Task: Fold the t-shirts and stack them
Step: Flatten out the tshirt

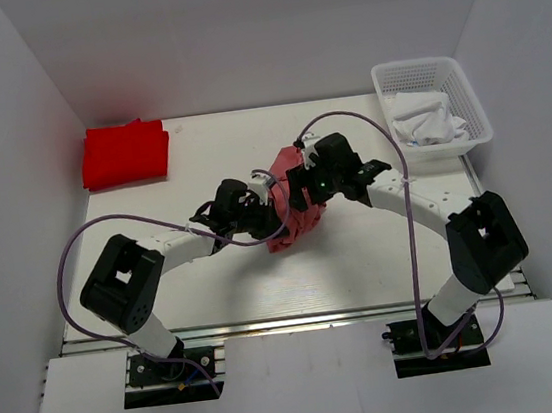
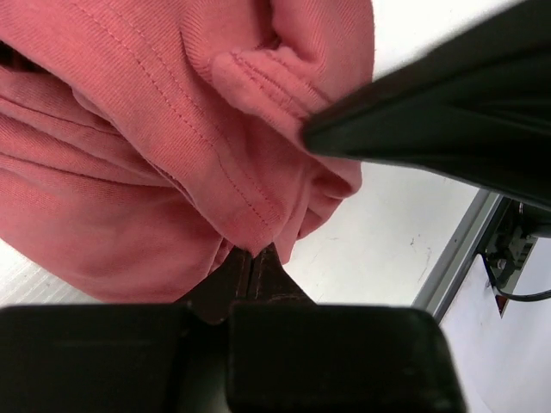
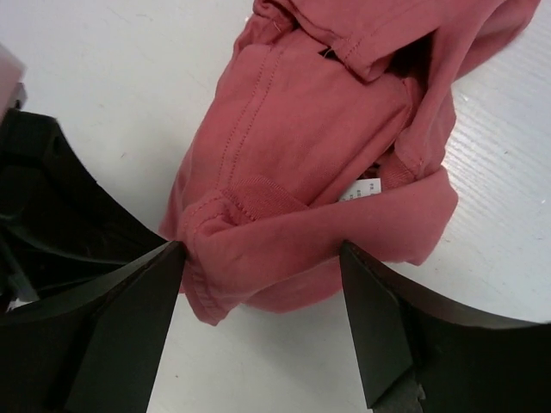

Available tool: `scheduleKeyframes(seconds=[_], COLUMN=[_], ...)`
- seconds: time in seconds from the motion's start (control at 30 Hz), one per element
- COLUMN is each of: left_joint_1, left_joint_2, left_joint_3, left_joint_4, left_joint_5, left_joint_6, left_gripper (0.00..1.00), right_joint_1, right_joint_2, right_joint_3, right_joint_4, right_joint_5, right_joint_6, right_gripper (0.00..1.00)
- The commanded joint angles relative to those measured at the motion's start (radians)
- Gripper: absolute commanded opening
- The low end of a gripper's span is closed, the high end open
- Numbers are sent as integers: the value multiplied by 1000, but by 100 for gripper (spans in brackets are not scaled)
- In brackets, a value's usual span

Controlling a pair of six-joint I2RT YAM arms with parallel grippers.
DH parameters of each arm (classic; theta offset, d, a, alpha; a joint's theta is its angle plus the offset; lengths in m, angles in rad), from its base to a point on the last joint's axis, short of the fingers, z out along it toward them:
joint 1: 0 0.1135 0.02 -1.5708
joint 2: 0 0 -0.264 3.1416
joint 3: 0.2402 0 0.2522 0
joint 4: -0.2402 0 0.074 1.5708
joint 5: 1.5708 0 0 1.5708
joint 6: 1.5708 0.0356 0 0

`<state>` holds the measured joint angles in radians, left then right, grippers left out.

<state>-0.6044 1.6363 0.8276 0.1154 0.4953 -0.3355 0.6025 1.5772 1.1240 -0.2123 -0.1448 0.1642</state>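
Pink t-shirt (image 1: 292,217) lies bunched in the middle of the desk (image 1: 226,293); left jaws pressed together, pinching a fold of it; right jaws spread, straddling a bunched hem; small white tag (image 3: 366,191) on the cloth, print too small to read; red t-shirt (image 1: 125,152) folded at far-left corner; white basket (image 1: 411,71) far right.

1 pink tee (image 1: 294,226), 1 red tee (image 1: 125,152), 1 mesh basket (image 1: 416,73), 2 arms (image 1: 123,276)
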Motion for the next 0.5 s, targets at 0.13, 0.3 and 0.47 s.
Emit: scheduleKeyframes(seconds=[0.13, 0.3, 0.47], left_joint_1=[-5, 5, 15], left_joint_2=[-90, -169, -314], left_joint_3=[-1, -12, 62], left_joint_4=[30, -5, -80], left_joint_5=[-17, -86, -346], left_joint_6=[-2, 21, 65], left_gripper=[0, 0, 0], right_joint_1=[3, -1, -6], right_joint_2=[56, 0, -163], right_joint_3=[42, 24, -30], right_joint_4=[82, 138, 268], right_joint_5=[50, 219, 373], right_joint_6=[58, 106, 109], right_gripper=[38, 0, 0])
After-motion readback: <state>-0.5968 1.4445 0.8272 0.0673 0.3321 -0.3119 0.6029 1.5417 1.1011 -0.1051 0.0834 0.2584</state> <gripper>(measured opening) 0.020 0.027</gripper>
